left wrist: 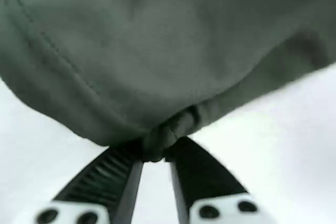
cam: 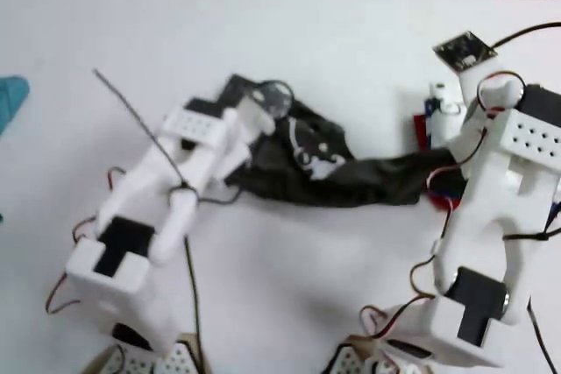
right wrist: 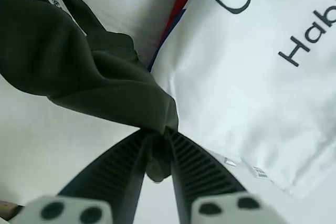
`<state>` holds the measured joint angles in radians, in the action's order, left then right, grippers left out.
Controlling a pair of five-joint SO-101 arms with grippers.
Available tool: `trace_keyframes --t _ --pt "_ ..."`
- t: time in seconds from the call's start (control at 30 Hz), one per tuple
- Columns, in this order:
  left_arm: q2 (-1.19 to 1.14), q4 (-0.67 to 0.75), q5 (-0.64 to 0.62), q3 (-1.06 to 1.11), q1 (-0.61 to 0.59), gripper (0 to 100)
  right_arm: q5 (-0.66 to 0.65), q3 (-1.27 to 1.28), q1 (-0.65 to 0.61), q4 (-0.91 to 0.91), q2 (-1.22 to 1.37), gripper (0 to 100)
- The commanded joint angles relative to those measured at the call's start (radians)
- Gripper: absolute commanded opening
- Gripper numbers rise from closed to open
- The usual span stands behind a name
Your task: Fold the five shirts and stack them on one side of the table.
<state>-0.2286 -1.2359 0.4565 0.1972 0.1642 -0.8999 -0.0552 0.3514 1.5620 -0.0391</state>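
A dark shirt [cam: 368,181] lies crumpled and pulled long across the middle of a white table [cam: 307,50], between two white robot arms. The left gripper [left wrist: 157,150] has its jaws closed tight on a bunched fold at one end, and the right gripper [right wrist: 156,142] pinches the other end the same way. A white shirt [right wrist: 252,77] with dark print lies just beside the right gripper.

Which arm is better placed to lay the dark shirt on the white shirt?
Probably right: the right gripper pinches the dark shirt directly beside the white shirt; the left gripper grips it farther away.
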Motion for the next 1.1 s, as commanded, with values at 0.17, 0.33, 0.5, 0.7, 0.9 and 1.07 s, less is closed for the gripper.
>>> trace_keyframes --t 0.17,0.33,0.5,0.7,0.9,1.07 --pt "0.006 -0.241 0.002 -0.282 -0.106 2 0.003 -0.009 0.007 0.002 -0.074 2.1" --pt "0.055 -0.477 0.003 -0.487 -0.17 2 0.003 -0.009 -0.033 0.004 -0.193 2.1" --pt "0.265 -0.552 0.003 -0.564 -0.229 2 0.006 -0.003 -0.136 -0.007 -0.421 2.1" --pt "0.588 -0.549 0.006 -0.44 -0.305 2 0.118 -0.002 -0.15 -0.047 -0.63 2.1" --pt "0.879 -0.548 0.061 -0.326 -0.388 2 0.117 0.055 -0.159 -0.047 -0.75 2.1" --pt "0.979 -0.514 0.106 -0.125 -0.391 2 0.163 0.368 -0.283 -0.054 -0.762 2.1"
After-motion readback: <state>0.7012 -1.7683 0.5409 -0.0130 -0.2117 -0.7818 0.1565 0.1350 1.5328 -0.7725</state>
